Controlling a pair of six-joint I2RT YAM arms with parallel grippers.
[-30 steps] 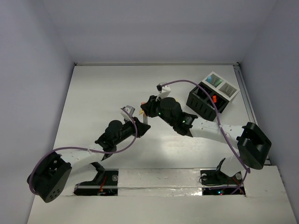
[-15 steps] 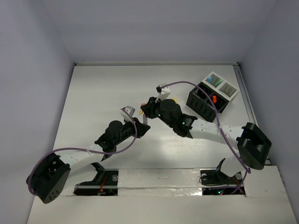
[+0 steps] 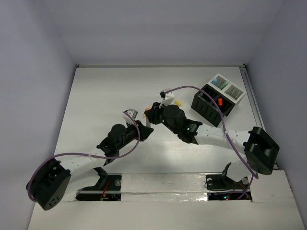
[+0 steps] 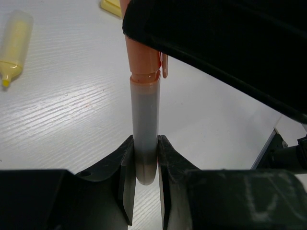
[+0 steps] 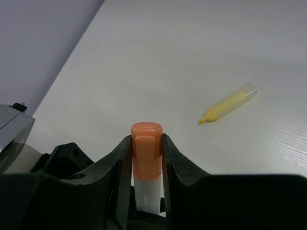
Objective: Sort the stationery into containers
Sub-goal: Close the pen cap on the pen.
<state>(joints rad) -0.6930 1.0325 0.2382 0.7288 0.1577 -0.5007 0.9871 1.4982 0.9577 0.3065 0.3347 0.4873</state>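
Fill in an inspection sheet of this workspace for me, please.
Surface: white table, no spills seen.
Job's things: orange marker gripped at both ends; yellow marker lying loose on the table; black box joined to white tray at the far right, with an orange item in the box.
Clutter: nothing seen.
Grippers: left pincer shut on the marker's clear barrel; right pincer shut on its orange cap.
Cables: purple cables loop along both arms, clear of the markers.
Surroundings: plain pale walls on three sides.

Orange-capped marker [image 5: 146, 153], yellow marker [image 5: 229, 103], white table [image 5: 192, 48]
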